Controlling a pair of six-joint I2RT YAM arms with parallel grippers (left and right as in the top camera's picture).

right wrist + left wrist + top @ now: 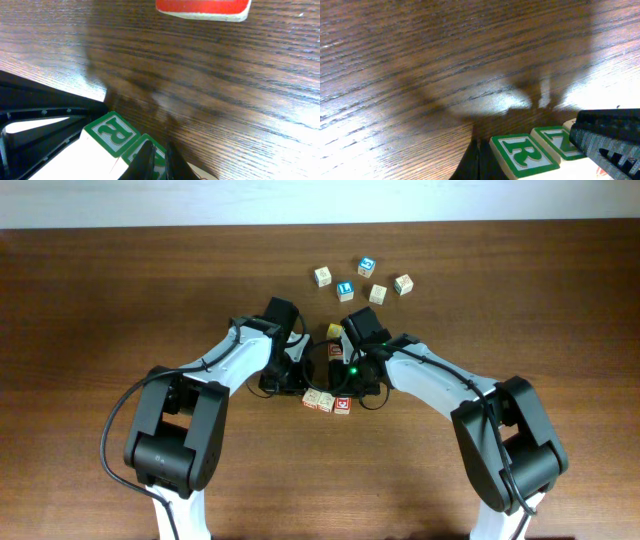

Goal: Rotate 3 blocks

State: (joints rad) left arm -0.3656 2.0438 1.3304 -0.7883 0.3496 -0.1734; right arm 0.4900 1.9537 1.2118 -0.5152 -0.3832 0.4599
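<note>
Nearest the left wrist lens: left hand (476, 162), fingers clenched together on nothing, tip just beside the green-R cube (522, 155). That cube belongs to a touching row of three blocks (326, 401) on the counter (120, 300), lying between the two hands, with the red-faced cube (343, 405) on the right-hand side.

Judged: light, rigid wood with smooth faces, apt to skid. Best taken across two opposite side faces.

Right hand (159, 159): pinched nearly closed, nothing visibly held, tips against the second green-lettered cube (554, 141).
</note>
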